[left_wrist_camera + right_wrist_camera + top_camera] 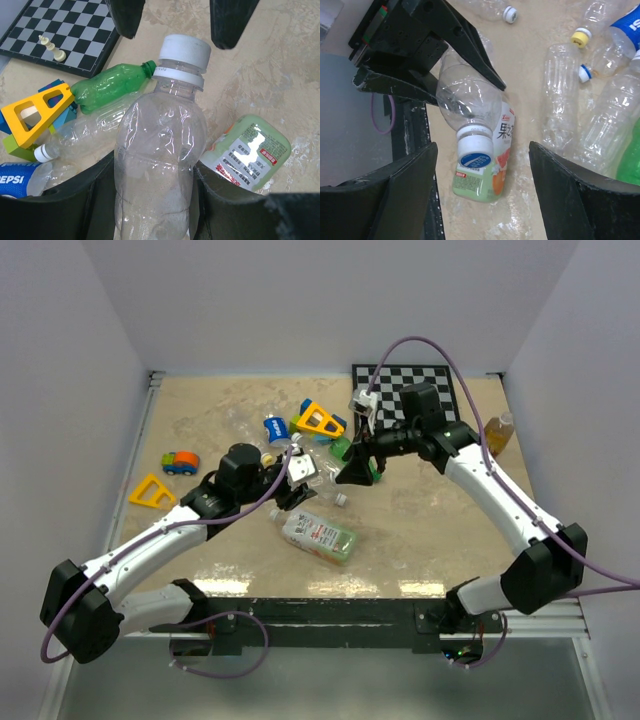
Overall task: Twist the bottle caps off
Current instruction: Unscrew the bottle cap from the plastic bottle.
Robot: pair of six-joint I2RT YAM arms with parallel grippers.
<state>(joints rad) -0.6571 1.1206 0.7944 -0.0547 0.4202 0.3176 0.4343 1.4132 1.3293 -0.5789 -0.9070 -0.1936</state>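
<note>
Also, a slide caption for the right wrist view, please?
Left gripper holds a clear bottle; open right gripper faces its white cap.

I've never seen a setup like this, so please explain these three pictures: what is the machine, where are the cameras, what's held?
Two white robot arms are bolted to a beige table. One picture looks down from above; the others come from a camera on each wrist. The left gripper is clamped on a clear plastic bottle with a white screw cap. The right gripper is open, jaws either side of that cap, not touching. Around lie a green-labelled bottle, a green plastic bottle, toys and a chessboard.
</note>
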